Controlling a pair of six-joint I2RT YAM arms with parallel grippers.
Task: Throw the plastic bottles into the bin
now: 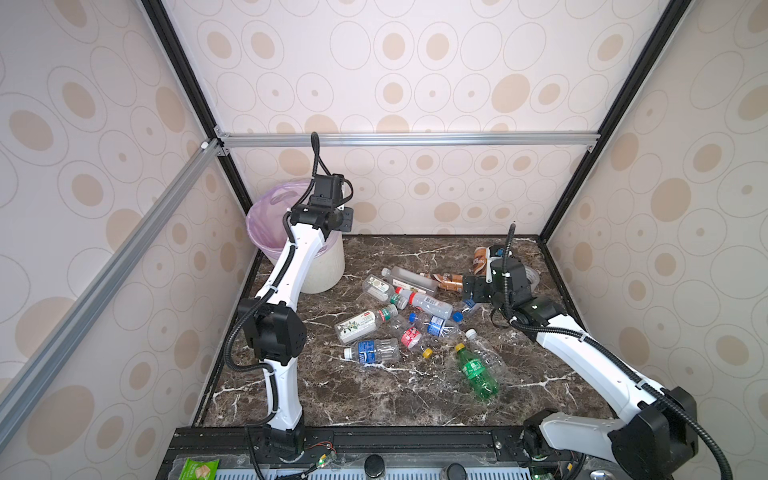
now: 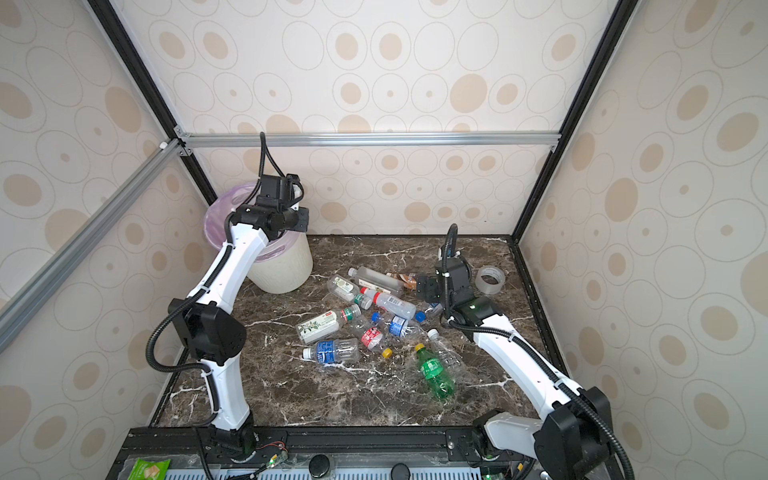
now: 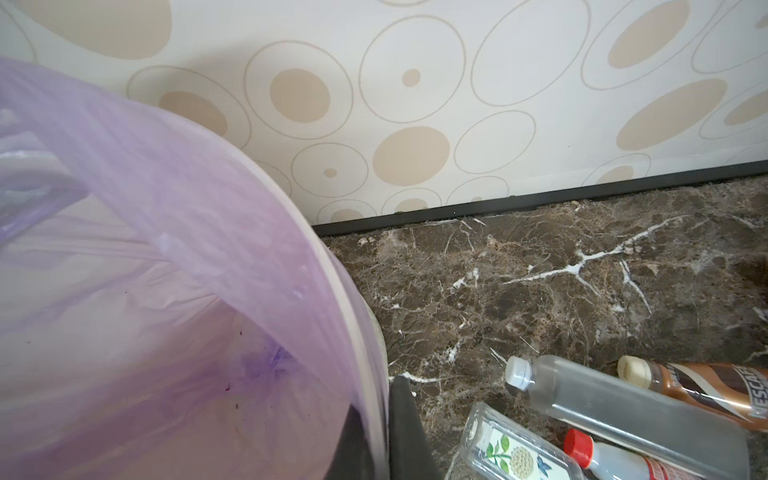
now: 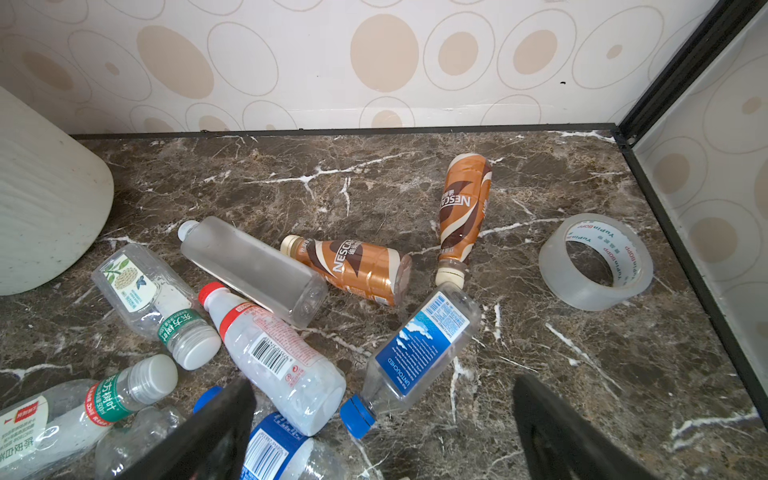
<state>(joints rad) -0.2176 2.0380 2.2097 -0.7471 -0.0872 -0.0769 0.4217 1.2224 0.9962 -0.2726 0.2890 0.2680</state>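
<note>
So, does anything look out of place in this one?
Yes: a clear tape roll sits at the table's far right, apart from the bottles. It is no bottle, so it looks odd among things meant for the bin.

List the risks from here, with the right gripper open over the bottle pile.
1. The right gripper hangs open over crowded bottles; closing on the blue-label bottle may also nudge the red-capped bottle close beside it.
2. The shut left gripper grips the bin rim and the thin lilac liner, and might tear the liner.
</note>
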